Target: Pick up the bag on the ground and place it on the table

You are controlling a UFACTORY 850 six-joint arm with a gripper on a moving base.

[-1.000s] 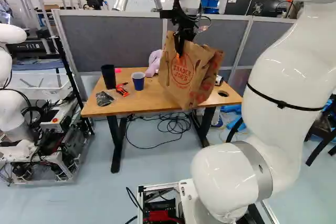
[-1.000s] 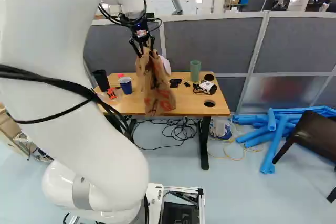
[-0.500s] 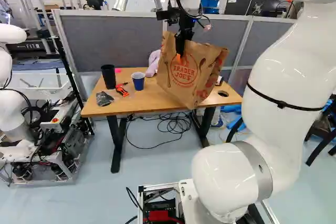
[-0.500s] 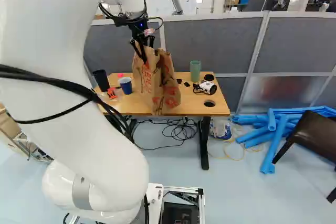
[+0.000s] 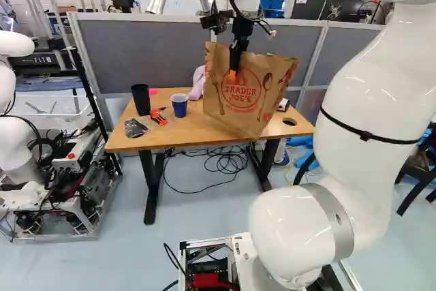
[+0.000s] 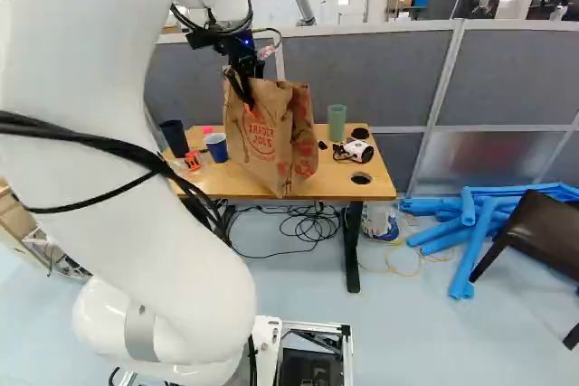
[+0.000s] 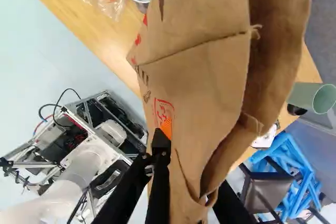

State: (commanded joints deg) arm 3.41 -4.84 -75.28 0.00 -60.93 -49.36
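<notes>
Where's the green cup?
In the right base view, the green cup stands on the table, to the right of the paper bag, close beside the small white gadget.

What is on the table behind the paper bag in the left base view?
Part of a lilac item and a white object peek out at opposite sides. What lies between is covered by the bag.
</notes>
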